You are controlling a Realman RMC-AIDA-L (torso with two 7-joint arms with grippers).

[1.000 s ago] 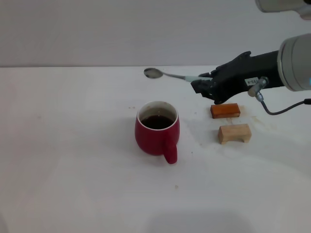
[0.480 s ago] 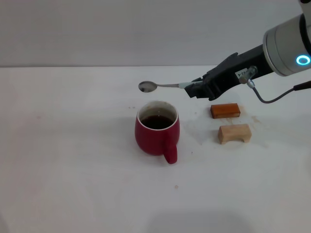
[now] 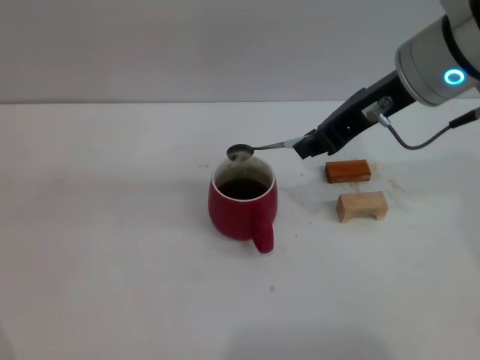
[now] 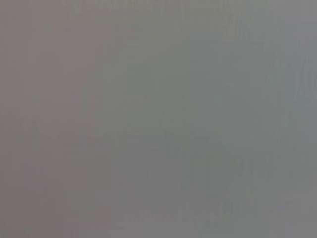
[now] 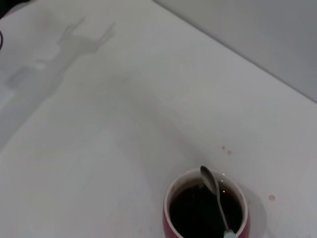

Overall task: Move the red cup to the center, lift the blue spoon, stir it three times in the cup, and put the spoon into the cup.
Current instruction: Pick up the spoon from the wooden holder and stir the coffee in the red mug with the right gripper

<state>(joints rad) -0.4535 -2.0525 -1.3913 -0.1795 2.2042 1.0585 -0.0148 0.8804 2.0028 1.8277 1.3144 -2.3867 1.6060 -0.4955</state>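
The red cup point(image 3: 242, 201) stands mid-table with dark liquid inside and its handle toward me; the right wrist view also shows the red cup point(image 5: 205, 208). My right gripper point(image 3: 306, 143) is shut on the handle of the blue spoon point(image 3: 259, 148), up and to the right of the cup. The spoon tilts down to the left, its silver bowl just above the cup's far rim. In the right wrist view the blue spoon point(image 5: 214, 191) lies over the liquid. The left gripper shows in no view; the left wrist view is a blank grey.
An orange-brown block point(image 3: 347, 171) and a pale wooden block point(image 3: 362, 206) sit to the right of the cup, under the right arm. The white table point(image 3: 112, 225) stretches left and front of the cup.
The right gripper has swung lower and tilted the spoon down. The spoon's bowl moved from high behind the cup to just above its far rim. The cup stayed put.
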